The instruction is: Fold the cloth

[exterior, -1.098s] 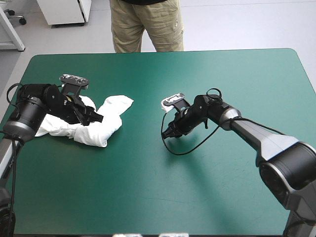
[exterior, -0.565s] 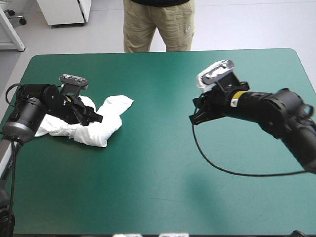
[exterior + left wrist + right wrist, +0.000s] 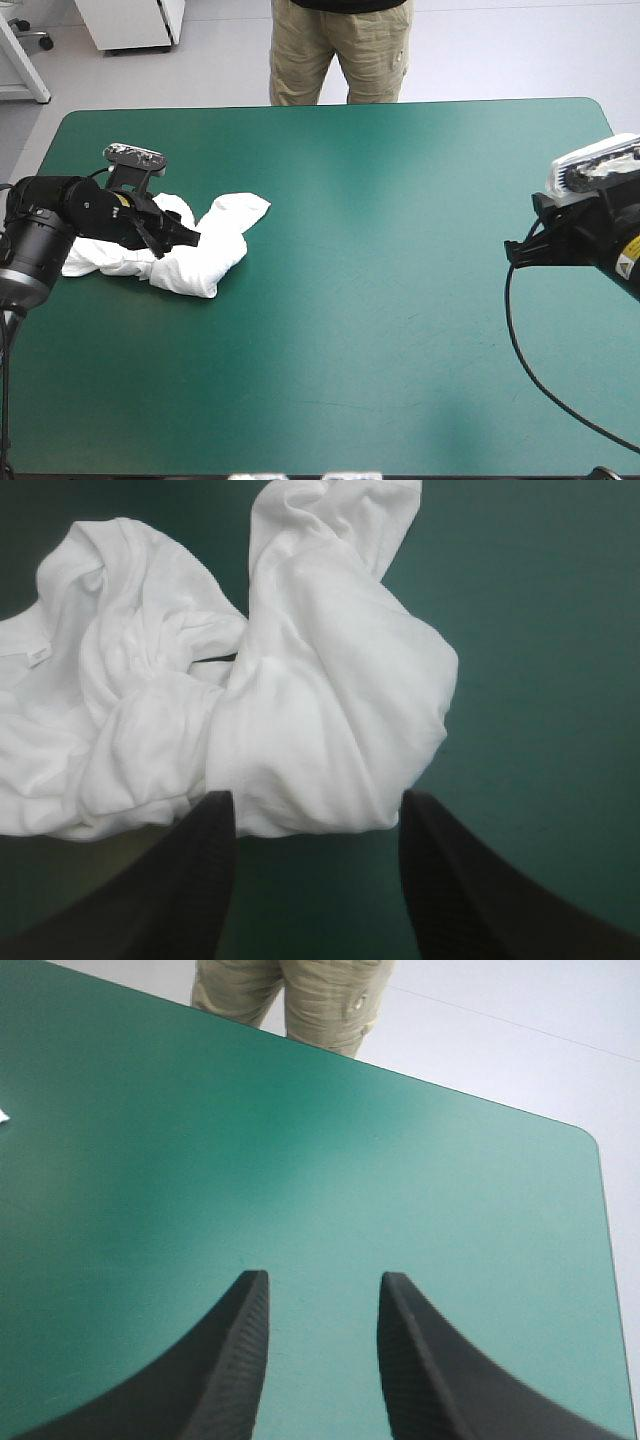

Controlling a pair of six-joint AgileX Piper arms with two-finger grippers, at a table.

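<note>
1. I've got the table (image 3: 400, 390) filling most of the high view: teal-green cover, rounded corners, thin dark rim.
2. Floor (image 3: 500, 45) beyond the far edge, 12 o'clock: pale grey, smooth, plain.
3. White cabinet (image 3: 130, 22) at 11 o'clock, standing on the floor well apart from the table, dark gap under it.
4. White frame leg (image 3: 28, 62) at 10 o'clock, black caster (image 3: 44, 40) just beside it.
5. Light: soft and even, with a pale sheen on the cover toward 2 o'clock and only faint shadows.
</note>
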